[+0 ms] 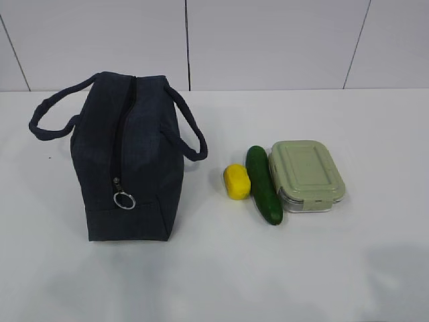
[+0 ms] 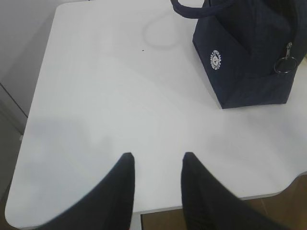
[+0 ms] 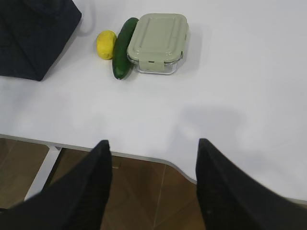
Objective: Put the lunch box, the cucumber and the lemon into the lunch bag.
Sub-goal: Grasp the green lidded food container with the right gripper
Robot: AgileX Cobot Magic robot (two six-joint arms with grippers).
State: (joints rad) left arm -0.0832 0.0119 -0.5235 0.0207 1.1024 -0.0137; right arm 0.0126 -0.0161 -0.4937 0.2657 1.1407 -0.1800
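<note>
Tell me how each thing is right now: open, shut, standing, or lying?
Dark navy fabric lunch bag: upright, zipper closed.
Clear lunch box with sage-green lid: lid on, flat on table.
Dark green cucumber: lying between lemon and box.
Small yellow lemon: lying beside cucumber.
Left pincer: open, empty.
Right pincer: open, empty.

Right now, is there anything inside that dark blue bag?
Can't tell. The lunch bag is zipped shut, so its inside is hidden. The lemon, cucumber and lunch box all still lie on the table beside it.
</note>
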